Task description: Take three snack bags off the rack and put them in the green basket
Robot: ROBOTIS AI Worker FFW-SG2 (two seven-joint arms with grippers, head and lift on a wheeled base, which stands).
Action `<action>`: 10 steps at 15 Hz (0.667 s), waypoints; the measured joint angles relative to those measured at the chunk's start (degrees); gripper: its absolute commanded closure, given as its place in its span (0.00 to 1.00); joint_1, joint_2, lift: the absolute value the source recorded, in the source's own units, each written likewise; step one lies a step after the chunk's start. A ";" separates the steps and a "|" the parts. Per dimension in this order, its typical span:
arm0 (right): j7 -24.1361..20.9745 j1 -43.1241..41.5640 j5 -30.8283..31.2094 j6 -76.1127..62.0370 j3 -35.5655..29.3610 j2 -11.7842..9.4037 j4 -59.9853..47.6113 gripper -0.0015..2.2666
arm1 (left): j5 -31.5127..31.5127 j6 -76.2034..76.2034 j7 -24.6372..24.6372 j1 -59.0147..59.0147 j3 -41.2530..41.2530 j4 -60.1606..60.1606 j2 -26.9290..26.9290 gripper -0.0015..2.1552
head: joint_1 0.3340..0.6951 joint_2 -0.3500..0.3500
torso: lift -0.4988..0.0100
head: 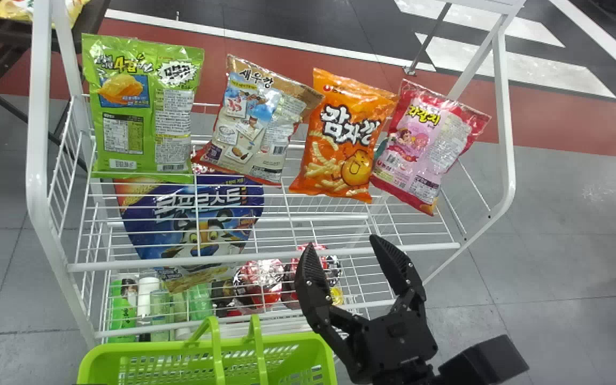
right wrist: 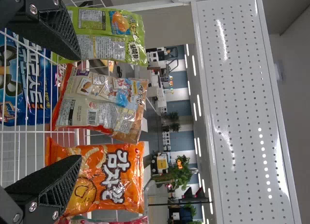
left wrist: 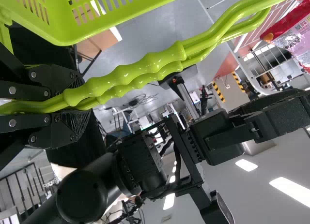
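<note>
Four snack bags stand in a row on the upper shelf of the white wire rack point(head: 40, 133): from the robot's left, a green bag point(head: 145, 107), a beige-and-brown bag point(head: 257, 123), an orange bag point(head: 343, 139) and a pink bag point(head: 420, 144). The right tool point(head: 343, 243) is open, its two fingers spread well apart by the rack's front rail, near the orange and pink bags. The left tool point(left wrist: 80, 102) is closed around both handles point(left wrist: 131, 73) of the green basket point(head: 153, 348), which sits in front of the rack toward the robot's left. Lower in the rack are a blue cereal bag point(head: 195, 214), bottles point(head: 121, 315) and red packages point(head: 260, 286).
</note>
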 measured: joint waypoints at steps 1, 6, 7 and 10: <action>0.00 -0.06 0.03 0.00 0.00 0.00 0.05 0.04 | 0.00 0.02 -0.01 0.01 0.00 0.00 0.00 0.72 | 1.00 0.00 | 0.95; 0.00 -0.52 0.01 -0.15 0.00 0.00 0.91 0.04 | 0.00 0.16 0.24 0.09 -0.24 0.00 0.00 0.72 | 1.00 0.00 | 0.95; 0.00 -0.60 -0.02 -0.23 0.00 0.00 1.00 0.04 | 0.00 0.16 0.24 0.09 -0.28 0.00 0.00 0.72 | 1.00 0.00 | 0.95; 0.00 -0.97 -0.03 -0.44 0.00 -0.05 1.65 0.04 | -0.12 0.20 0.24 0.09 -0.50 -0.02 0.00 0.72 | 1.00 0.00 | 0.95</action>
